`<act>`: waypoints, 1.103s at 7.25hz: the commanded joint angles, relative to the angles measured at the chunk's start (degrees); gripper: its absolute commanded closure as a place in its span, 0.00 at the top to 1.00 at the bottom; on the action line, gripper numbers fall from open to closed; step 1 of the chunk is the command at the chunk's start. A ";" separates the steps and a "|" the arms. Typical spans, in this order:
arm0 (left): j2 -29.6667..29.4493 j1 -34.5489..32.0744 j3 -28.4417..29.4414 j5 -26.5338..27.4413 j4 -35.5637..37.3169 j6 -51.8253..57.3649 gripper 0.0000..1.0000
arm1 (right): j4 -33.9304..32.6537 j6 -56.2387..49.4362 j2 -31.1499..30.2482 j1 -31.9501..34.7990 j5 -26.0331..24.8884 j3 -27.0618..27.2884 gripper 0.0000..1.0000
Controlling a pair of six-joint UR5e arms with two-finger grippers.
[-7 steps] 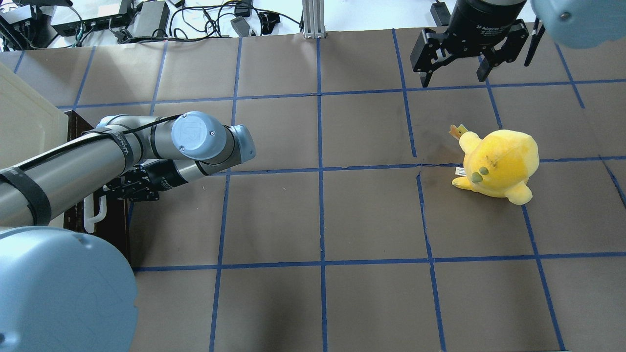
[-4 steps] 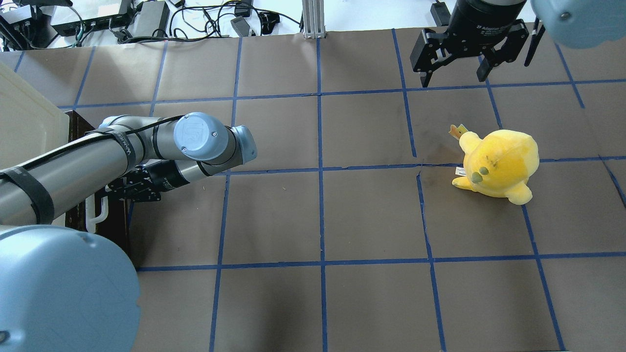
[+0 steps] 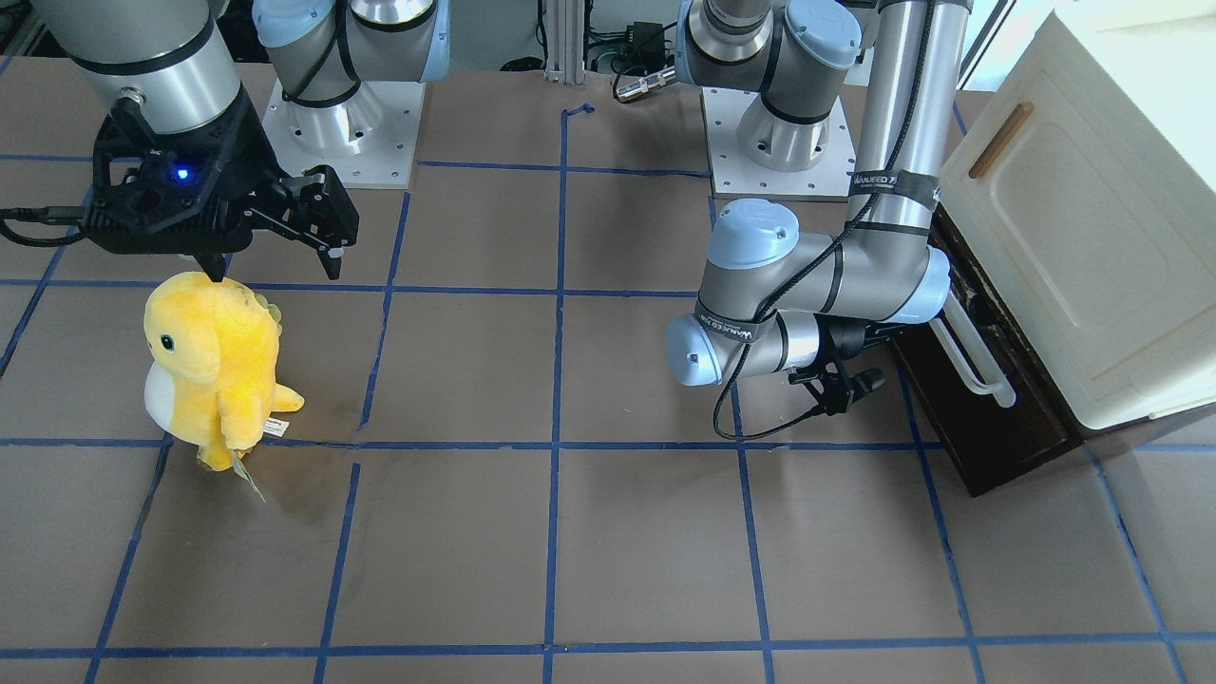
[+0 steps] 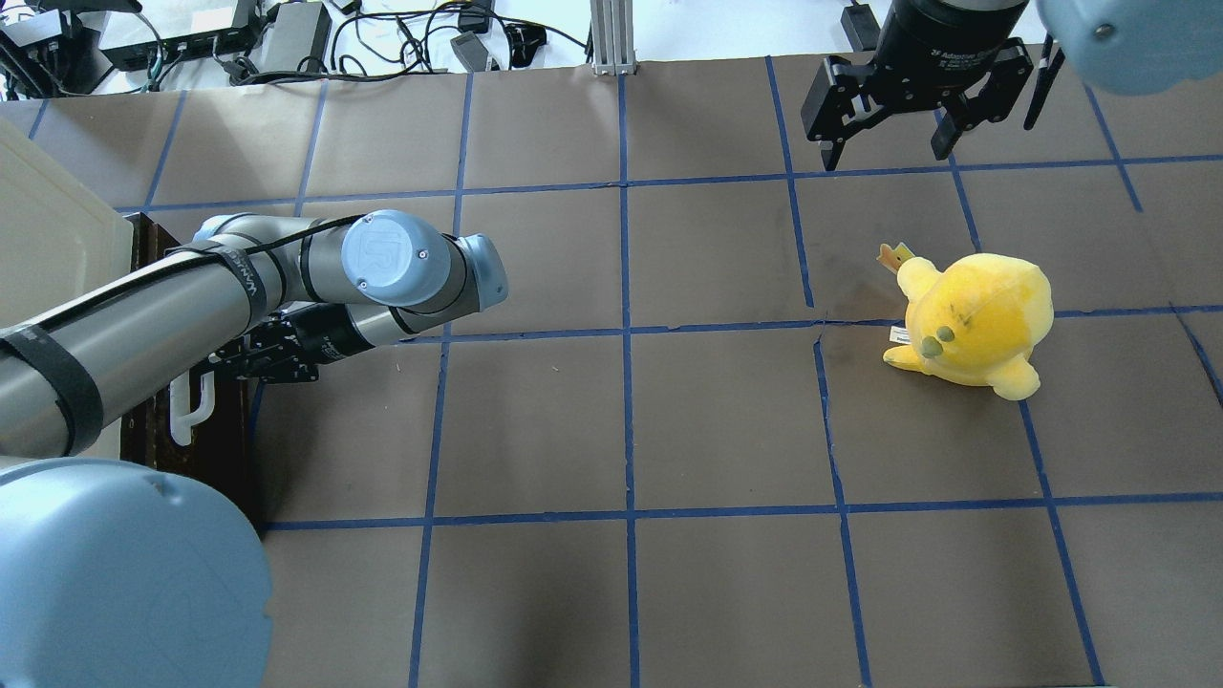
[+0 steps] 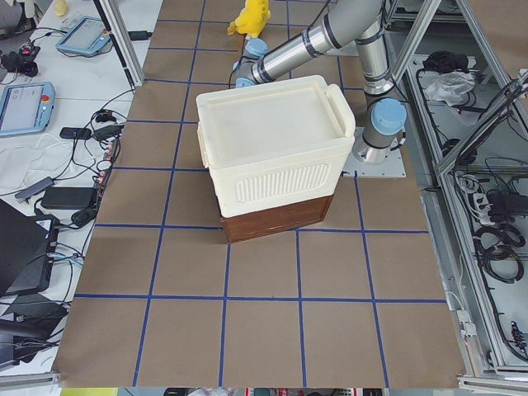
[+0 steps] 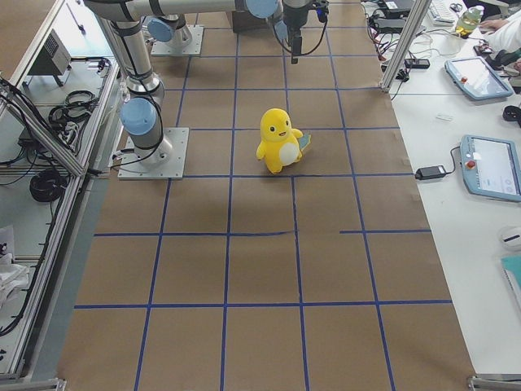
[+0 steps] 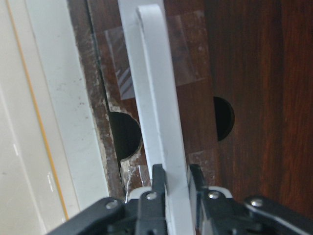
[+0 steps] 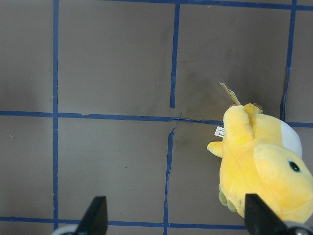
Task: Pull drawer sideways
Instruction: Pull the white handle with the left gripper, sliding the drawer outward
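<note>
The drawer point(image 3: 988, 427) has a dark brown front and sits under a cream-white cabinet point(image 3: 1073, 237) at the table's left end. Its long white bar handle point(image 3: 974, 356) runs along the front and also shows in the overhead view point(image 4: 188, 411). My left gripper point(image 7: 175, 182) is shut on the handle point(image 7: 159, 112), one finger on each side of the bar, against the brown front point(image 7: 249, 73). In the overhead view the left gripper point(image 4: 239, 368) lies partly under its own forearm. My right gripper point(image 4: 884, 143) is open and empty, far from the drawer, over the table's back right.
A yellow plush toy point(image 4: 975, 320) stands on the brown paper near the right gripper and shows in the right wrist view point(image 8: 264, 166). Cables and power boxes point(image 4: 287, 38) lie beyond the table's back edge. Blue tape lines grid the table point(image 4: 621, 420).
My left arm's elbow and wrist have shifted slightly to the right in the overhead view, and the white handle has moved a little with them. The right arm and the plush toy have not moved.
</note>
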 commanded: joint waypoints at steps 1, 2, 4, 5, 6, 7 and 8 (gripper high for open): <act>0.06 -0.18 0.39 -0.26 -0.06 0.22 0.11 | 0.00 -0.08 0.00 0.00 0.00 0.00 1.00; -0.12 -0.18 0.39 -0.53 0.12 0.14 0.11 | 0.00 0.00 0.00 0.00 0.00 0.00 1.00; -0.82 -1.31 0.65 -0.71 0.64 -0.74 0.11 | 0.00 0.00 0.00 0.00 0.00 0.00 1.00; -0.83 -1.84 0.92 -0.71 1.08 -0.74 0.11 | 0.00 -0.08 0.00 0.00 0.00 0.00 1.00; -0.83 -1.93 0.83 -0.97 1.09 -0.74 0.11 | 0.00 0.00 0.00 0.00 0.00 0.00 1.00; -0.83 -1.94 0.83 -1.06 1.09 -0.74 0.11 | 0.00 0.00 0.00 0.00 0.00 0.00 1.00; -0.83 -1.94 0.48 -1.15 1.09 -0.83 0.28 | 0.00 0.00 0.00 0.00 0.00 0.00 1.00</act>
